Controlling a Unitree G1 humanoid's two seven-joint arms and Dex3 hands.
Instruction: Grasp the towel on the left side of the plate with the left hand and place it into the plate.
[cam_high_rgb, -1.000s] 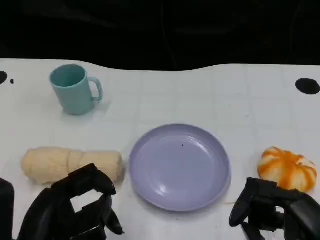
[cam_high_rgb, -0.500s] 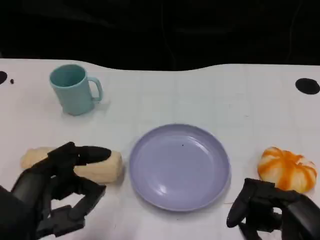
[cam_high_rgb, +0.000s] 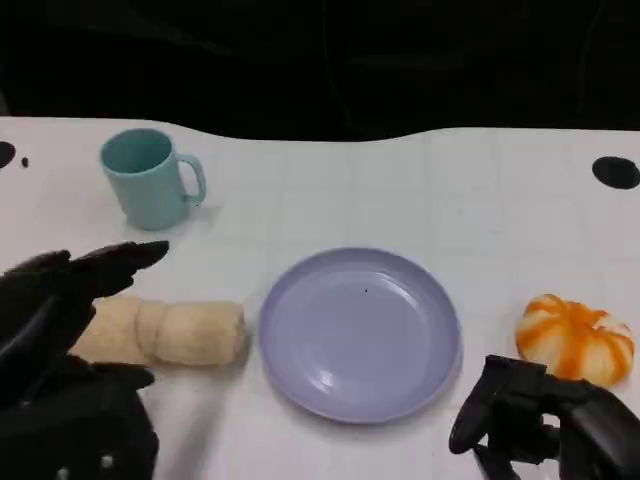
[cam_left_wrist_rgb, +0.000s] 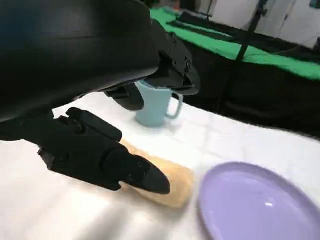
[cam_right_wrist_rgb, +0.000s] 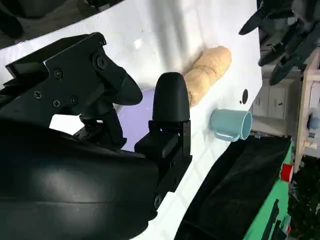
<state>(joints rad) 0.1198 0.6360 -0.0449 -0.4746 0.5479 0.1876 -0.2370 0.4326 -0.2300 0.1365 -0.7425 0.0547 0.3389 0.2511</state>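
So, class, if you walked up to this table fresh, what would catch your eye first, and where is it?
The lilac plate sits mid-table, bare. Just to its left lies the rolled cream towel, with the black left hand spread open over its far end, fingers apart and not yet gripping. An orange-and-white pumpkin sits right of the plate and a teal mug at the back left.

Left hand (cam_high_rgb: 60, 330) over towel (cam_high_rgb: 165, 332)

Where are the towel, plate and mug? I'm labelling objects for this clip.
towel (cam_high_rgb: 175, 333), head view, on the middle of the roll.
plate (cam_high_rgb: 360, 335), head view, on its bare centre.
mug (cam_high_rgb: 150, 185), head view, on its outer wall.
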